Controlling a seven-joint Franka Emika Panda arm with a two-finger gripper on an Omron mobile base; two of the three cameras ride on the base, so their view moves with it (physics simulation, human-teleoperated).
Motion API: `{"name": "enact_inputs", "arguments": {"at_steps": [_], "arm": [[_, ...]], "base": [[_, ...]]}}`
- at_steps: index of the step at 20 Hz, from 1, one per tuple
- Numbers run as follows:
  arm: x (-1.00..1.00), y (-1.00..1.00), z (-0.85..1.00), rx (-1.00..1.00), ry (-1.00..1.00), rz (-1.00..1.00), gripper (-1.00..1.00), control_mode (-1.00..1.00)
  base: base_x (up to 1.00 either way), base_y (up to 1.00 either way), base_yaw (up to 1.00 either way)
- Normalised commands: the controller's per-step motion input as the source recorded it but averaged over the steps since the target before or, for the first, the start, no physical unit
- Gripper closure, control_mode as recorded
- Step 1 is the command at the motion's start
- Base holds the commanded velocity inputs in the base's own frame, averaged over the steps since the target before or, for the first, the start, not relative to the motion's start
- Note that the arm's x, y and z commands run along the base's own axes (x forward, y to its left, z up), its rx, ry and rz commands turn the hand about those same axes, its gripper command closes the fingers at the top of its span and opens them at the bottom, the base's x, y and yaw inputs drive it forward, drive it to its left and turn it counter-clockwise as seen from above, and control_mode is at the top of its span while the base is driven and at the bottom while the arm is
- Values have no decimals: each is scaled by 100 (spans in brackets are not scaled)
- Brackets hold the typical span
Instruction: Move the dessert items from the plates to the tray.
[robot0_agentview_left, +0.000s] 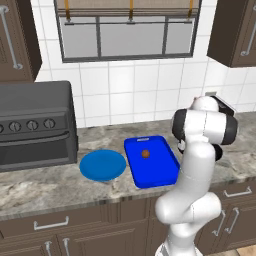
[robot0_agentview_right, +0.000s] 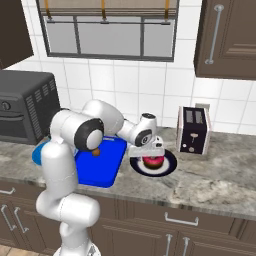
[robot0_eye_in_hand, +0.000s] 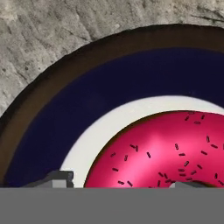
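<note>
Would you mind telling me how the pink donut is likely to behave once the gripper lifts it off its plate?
The donut looks thick and rounded, so it probably stays stiff rather than sagging. Its glossy pink frosting may be slippery under the fingers. Lying flat on the dark-rimmed plate, it seems unlikely to roll unless tipped on edge.

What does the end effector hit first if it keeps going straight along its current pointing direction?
The pink-frosted donut: the end effector points down right at it on the dark-rimmed plate. Contact may already exist; depth is unclear.
</note>
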Motion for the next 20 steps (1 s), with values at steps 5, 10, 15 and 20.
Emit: {"name": "enact_inputs", "arguments": {"at_steps": [5,10,15,20], "arm": [[-18,4,-36,0,3,0,100,-100],[-33,61,53,-6,-3,1,100,-100],[-12,59,100,-14,-2,4,100,-100],[-38,54,82,-4,21,0,100,-100]], "base": [[0,0,0],[0,0,0],[0,0,0],[0,0,0]]}}
